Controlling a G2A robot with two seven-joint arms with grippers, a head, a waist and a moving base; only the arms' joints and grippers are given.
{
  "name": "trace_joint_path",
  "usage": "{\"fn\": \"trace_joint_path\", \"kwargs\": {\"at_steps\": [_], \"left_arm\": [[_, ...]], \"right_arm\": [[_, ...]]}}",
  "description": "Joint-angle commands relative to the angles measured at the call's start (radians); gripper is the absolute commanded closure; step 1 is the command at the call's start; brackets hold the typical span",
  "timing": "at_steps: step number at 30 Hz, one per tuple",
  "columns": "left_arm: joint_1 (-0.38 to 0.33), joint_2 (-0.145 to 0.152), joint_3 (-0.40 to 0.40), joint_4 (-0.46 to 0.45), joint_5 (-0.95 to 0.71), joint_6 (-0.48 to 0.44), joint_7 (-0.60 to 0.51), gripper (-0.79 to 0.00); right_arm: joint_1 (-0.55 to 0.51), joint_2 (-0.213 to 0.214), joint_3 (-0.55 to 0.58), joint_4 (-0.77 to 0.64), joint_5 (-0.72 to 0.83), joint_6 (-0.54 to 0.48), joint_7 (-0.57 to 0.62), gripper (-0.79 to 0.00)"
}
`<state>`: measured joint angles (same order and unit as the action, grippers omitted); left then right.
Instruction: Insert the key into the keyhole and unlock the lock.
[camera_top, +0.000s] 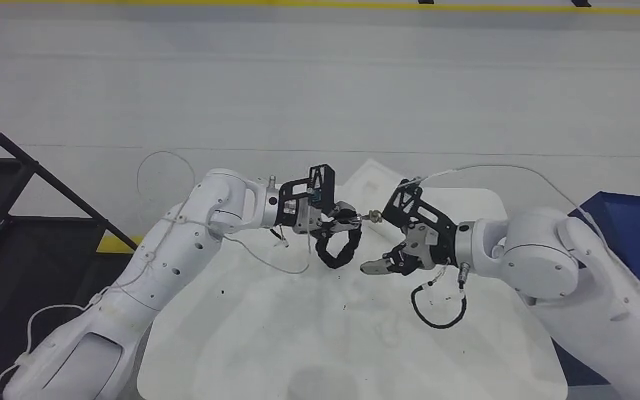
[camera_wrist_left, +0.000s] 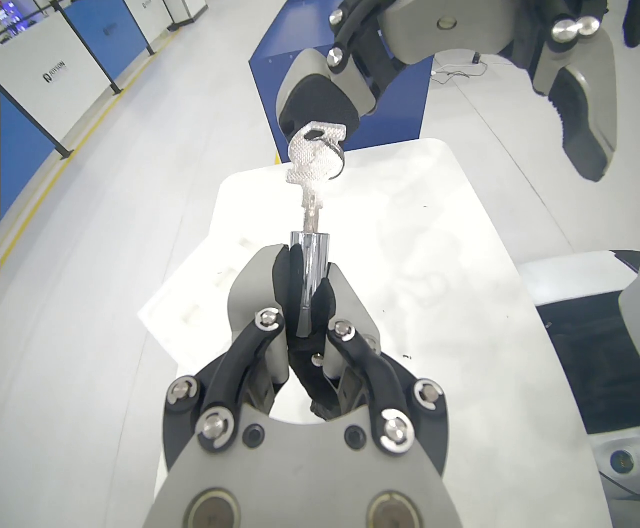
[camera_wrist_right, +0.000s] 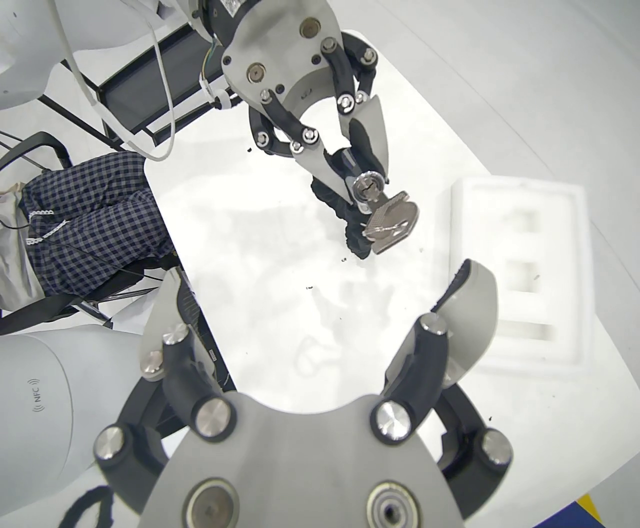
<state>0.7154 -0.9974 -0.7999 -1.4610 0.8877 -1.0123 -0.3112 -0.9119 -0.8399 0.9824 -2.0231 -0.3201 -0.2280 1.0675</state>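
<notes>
the left gripper (camera_wrist_left: 305, 280) is clamped around the chrome lock cylinder (camera_wrist_left: 311, 260), held up above the white worktop (camera_wrist_left: 450, 300). the key (camera_wrist_left: 315, 155) sits with its blade in the keyhole, its head sticking out toward the right gripper (camera_wrist_right: 320, 280). that gripper's jaws are spread wide, near the key without gripping it. the lock's black cable (camera_top: 338, 250) loops below. a white foam tray (camera_wrist_right: 525, 280) lies on the worktop.
</notes>
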Motion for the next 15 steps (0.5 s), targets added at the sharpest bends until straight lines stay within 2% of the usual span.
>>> {"fn": "trace_joint_path", "kwargs": {"at_steps": [1,3,6,10,13,15], "left_arm": [[-0.012,0.003,0.024,0.010,-0.051,0.000,-0.025,0.000],[-0.029,0.006,0.047,0.010,-0.071,0.000,-0.064,0.000],[-0.047,0.011,0.072,0.011,-0.114,0.000,-0.087,0.000],[-0.066,0.018,0.113,-0.002,-0.150,0.000,-0.123,0.000],[-0.083,0.025,0.134,-0.004,-0.173,0.000,-0.141,0.000],[-0.091,0.029,0.144,-0.004,-0.187,0.000,-0.146,0.000]], "right_arm": [[0.007,0.003,0.005,0.003,-0.010,-0.046,0.045,-0.785],[0.023,0.006,0.014,0.003,-0.033,-0.112,0.071,-0.785],[0.045,0.009,0.015,0.002,-0.088,-0.261,0.085,-0.785],[0.066,0.008,0.003,0.015,-0.156,-0.483,0.021,-0.785],[0.070,0.006,-0.010,0.026,-0.251,-0.574,-0.050,-0.785],[0.069,0.006,-0.018,0.027,-0.310,-0.600,-0.075,-0.785]]}}
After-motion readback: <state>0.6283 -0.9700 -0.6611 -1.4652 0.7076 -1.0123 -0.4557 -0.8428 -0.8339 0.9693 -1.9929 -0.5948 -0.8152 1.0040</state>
